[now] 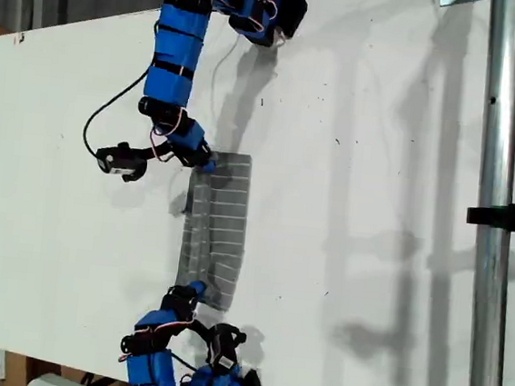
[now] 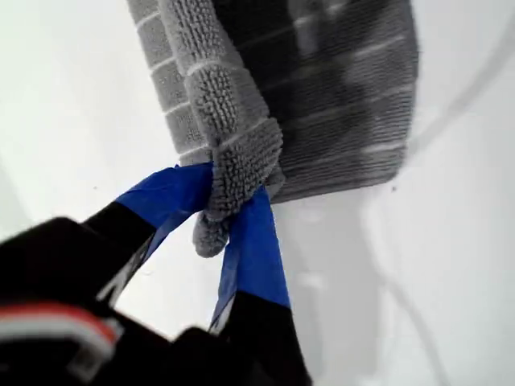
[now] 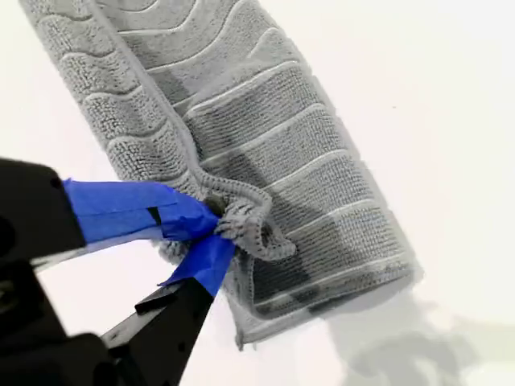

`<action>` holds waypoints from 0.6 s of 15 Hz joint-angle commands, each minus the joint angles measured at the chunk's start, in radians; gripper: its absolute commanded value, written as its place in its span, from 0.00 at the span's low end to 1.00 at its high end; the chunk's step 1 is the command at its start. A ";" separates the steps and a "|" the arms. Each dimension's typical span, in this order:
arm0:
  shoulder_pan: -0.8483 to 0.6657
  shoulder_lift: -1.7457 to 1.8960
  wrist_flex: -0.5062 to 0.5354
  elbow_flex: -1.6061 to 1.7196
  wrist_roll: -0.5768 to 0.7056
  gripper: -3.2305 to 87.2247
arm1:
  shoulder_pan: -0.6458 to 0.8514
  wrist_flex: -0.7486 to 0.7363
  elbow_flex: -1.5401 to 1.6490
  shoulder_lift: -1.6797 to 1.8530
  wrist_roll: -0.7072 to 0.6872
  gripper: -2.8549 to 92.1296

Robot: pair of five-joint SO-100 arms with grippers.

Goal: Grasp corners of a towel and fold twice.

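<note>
Overhead, both arms merely meet the towel (image 1: 216,226); wrist views show my first pincer (image 2: 229,205) and second pincer (image 3: 216,233) pinching corners

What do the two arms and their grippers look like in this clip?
Both arms are built of bright blue segments joined by black motor blocks, with thin red, white and black cables running along them. My first gripper and my second gripper have black fingers wrapped in blue tape at the tips.
</note>
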 commanded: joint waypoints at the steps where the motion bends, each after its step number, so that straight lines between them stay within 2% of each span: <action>1: -0.092 -0.015 -0.077 -0.110 0.115 0.00 | 0.117 -0.060 -0.012 0.041 -0.086 0.03; 5: -0.198 -0.008 -0.199 -0.193 0.288 0.00 | 0.222 -0.175 -0.029 0.098 -0.204 0.03; 7: -0.204 -0.075 -0.138 -0.183 0.239 0.00 | 0.190 -0.098 -0.005 0.107 -0.184 0.03; 9: -0.173 -0.098 -0.146 -0.072 0.189 0.00 | 0.100 -0.043 0.023 0.072 -0.153 0.03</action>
